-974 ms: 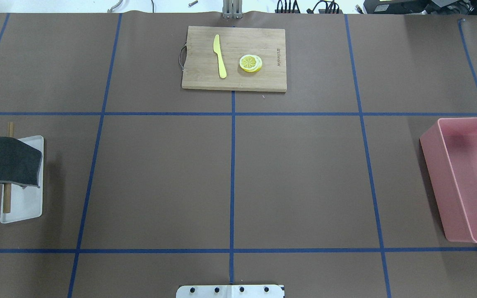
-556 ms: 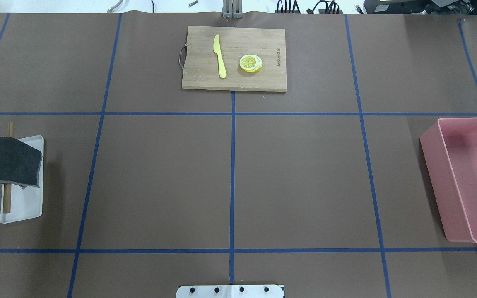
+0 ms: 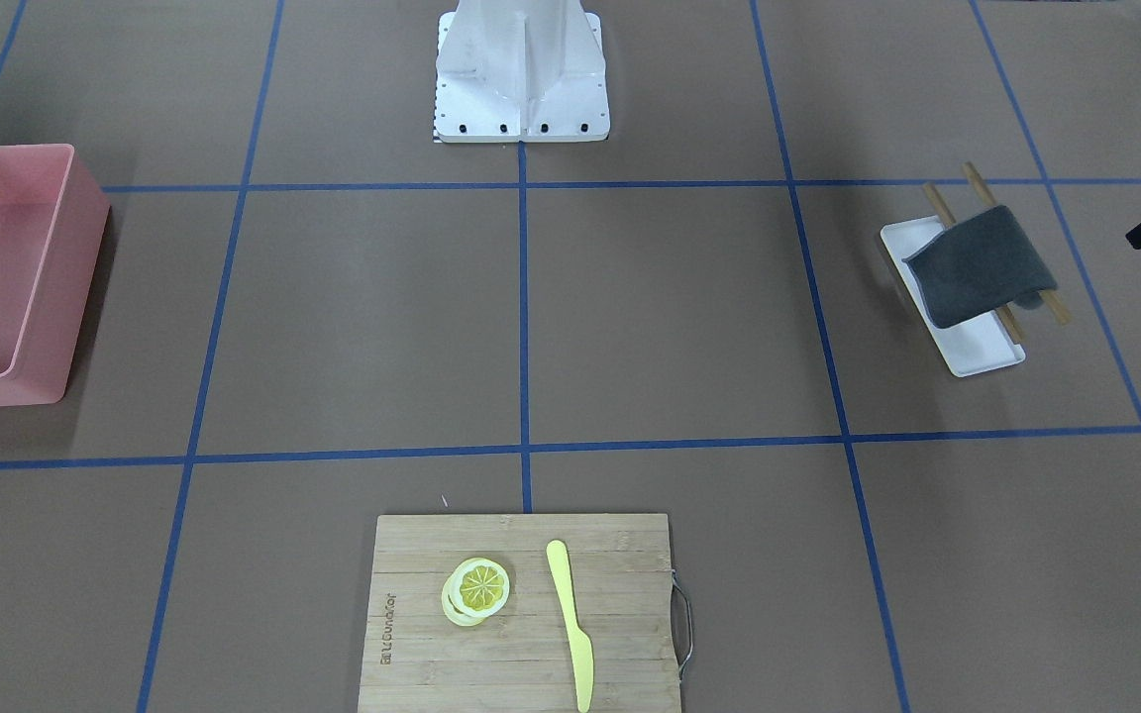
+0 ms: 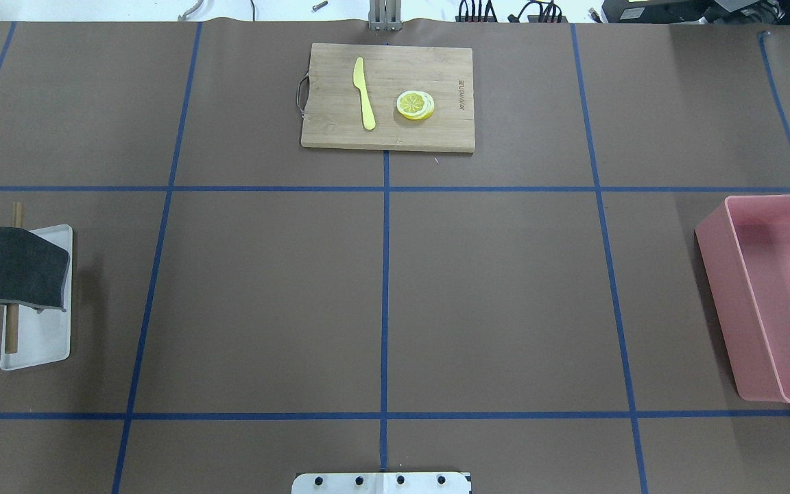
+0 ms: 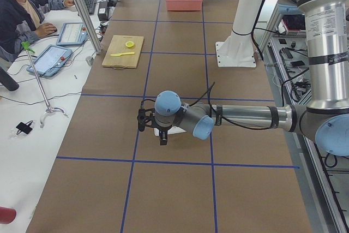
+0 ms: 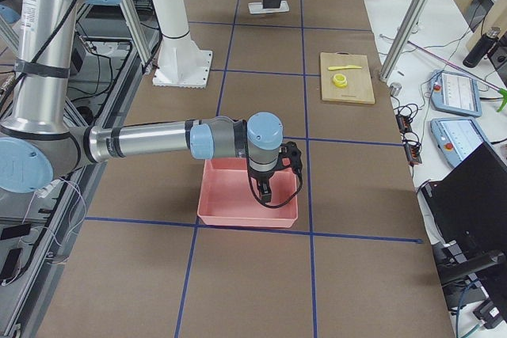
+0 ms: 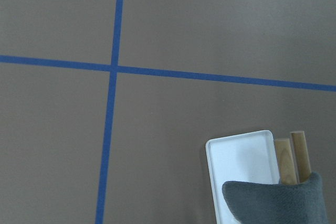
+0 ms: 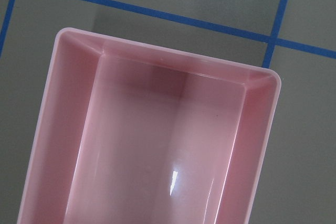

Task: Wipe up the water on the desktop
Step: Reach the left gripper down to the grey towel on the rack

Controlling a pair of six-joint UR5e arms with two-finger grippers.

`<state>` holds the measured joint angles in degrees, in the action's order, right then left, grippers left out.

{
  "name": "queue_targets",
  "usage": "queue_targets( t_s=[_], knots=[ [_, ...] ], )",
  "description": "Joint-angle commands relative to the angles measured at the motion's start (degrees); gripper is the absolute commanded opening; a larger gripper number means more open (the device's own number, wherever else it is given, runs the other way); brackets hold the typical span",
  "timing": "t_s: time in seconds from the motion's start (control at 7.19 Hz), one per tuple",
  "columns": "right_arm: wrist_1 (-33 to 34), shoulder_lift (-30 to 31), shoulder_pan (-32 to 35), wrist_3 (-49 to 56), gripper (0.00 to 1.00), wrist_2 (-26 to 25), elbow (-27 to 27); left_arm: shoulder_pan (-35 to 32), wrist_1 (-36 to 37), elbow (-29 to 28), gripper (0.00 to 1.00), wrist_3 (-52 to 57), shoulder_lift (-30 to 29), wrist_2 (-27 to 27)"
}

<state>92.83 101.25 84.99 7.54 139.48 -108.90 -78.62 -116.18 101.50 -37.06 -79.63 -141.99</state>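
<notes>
The brown desktop (image 4: 265,295) with blue tape lines fills the overhead view; I can make out no water on it. A dark grey cloth (image 4: 11,267) hangs over two wooden rods above a white tray (image 4: 42,343) at the table's left end. It also shows in the front-facing view (image 3: 977,262) and the left wrist view (image 7: 273,203). My left gripper (image 5: 161,138) hangs near that tray; it is open. My right gripper (image 6: 265,191) hangs over the pink bin (image 6: 249,195); it is open too.
A bamboo cutting board (image 4: 450,134) with a yellow knife (image 4: 365,92) and lemon slices (image 4: 415,104) lies at the far middle. The pink bin (image 4: 721,288) stands at the right end. The robot base plate (image 4: 381,483) is at the near edge. An operator (image 5: 22,15) sits beyond the table.
</notes>
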Motion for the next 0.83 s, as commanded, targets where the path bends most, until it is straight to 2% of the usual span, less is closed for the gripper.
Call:
queue_targets(
  t_s=[0.0,0.14,0.28,0.7],
  knots=[
    [-0.02,0.00,-1.05,-0.07,1.00,0.00,0.00,7.57,-0.01,2.82,0.97,-9.22,-0.26,1.61],
    [-0.02,0.00,-1.31,-0.07,1.00,0.00,0.00,10.57,0.07,3.78,0.95,-11.09,-0.18,4.23],
    [-0.02,-0.08,-1.66,-0.07,1.00,0.09,0.00,12.34,0.07,3.45,0.89,-11.80,-0.09,4.26],
    [-0.02,0.00,-1.75,-0.07,1.00,0.09,0.00,13.58,-0.10,3.44,0.60,-13.04,0.00,4.00]
  ],
)
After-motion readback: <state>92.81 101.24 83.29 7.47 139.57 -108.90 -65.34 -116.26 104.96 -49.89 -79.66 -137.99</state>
